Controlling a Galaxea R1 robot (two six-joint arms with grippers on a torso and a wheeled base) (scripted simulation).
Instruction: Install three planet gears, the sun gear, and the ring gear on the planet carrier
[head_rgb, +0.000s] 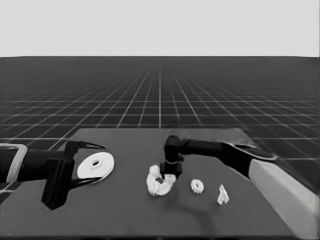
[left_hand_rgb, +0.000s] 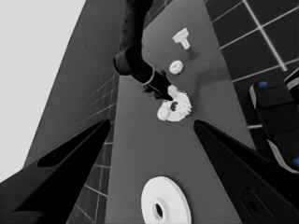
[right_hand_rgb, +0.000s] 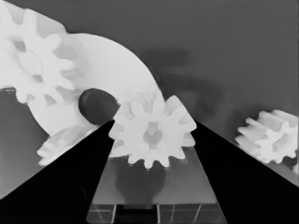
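My right gripper (head_rgb: 168, 176) is down at the smaller round part (head_rgb: 159, 189) in the table's middle, shut on a small toothed gear (right_hand_rgb: 153, 133) at that part's rim. In the right wrist view the smaller round part (right_hand_rgb: 112, 74) shows its dark centre hole. One gear (right_hand_rgb: 35, 63) rests on top of it and another gear (right_hand_rgb: 60, 142) pokes out at its edge. A loose gear (head_rgb: 197, 186) lies to the right. The larger round part (head_rgb: 96, 166) lies flat at the left. My waiting left gripper (head_rgb: 101, 164) stands open over it, not holding it.
A thin white piece (head_rgb: 222, 195) lies right of the loose gear, near the right arm's pale forearm (head_rgb: 280, 192). Dark machinery with blue lights (left_hand_rgb: 275, 121) shows past the table's edge in the left wrist view.
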